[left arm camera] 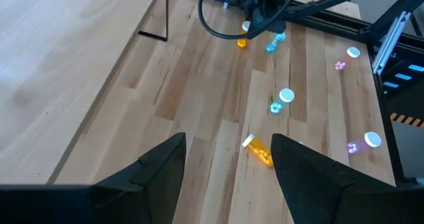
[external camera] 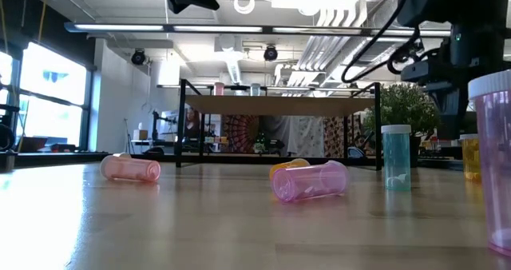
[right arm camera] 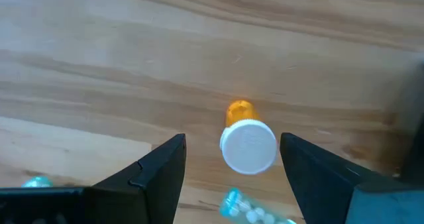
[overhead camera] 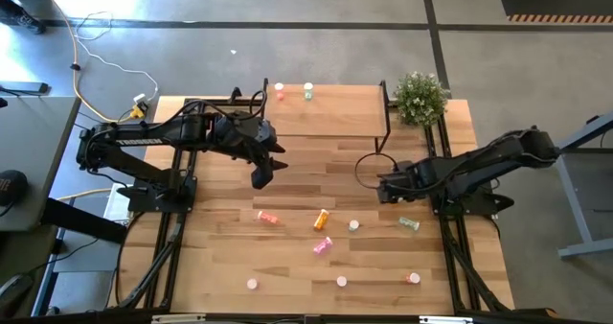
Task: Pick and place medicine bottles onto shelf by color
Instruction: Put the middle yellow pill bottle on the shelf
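Hovering low over the right side of the light plank desk (overhead camera: 287,266), our right pincer (right arm camera: 230,159) has its dark fingers spread wide with nothing between them, and an upright orange translucent pill bottle with a white cap (right arm camera: 246,143) stands directly below the gap, its long axis vertical, so we judge a straight descent would bracket it. In the high view that same right pincer (overhead camera: 386,188) sits above the desk just left of a green capped bottle lying on its side (overhead camera: 409,224), which shows in the wrist view as blue-green slivers near the fingers. Our left pincer (left arm camera: 228,161) hangs higher, toward the desk's middle left, also wide and empty; it looks across at an orange bottle lying flat (left arm camera: 257,150) well ahead of it, so the right arm is clearly the nearer one for the standing orange bottle. Farther out, a red bottle on its side (overhead camera: 267,217), a pink bottle lying down (overhead camera: 322,246) and several upright white-capped ones are scattered over the desk's near half. Beyond both arms stands the small raised light-wood shelf on thin black legs (overhead camera: 330,113), already carrying a red bottle (overhead camera: 280,93) and a green bottle (overhead camera: 308,91) at its far edge, with a green potted plant (overhead camera: 420,96) just beside its right end.
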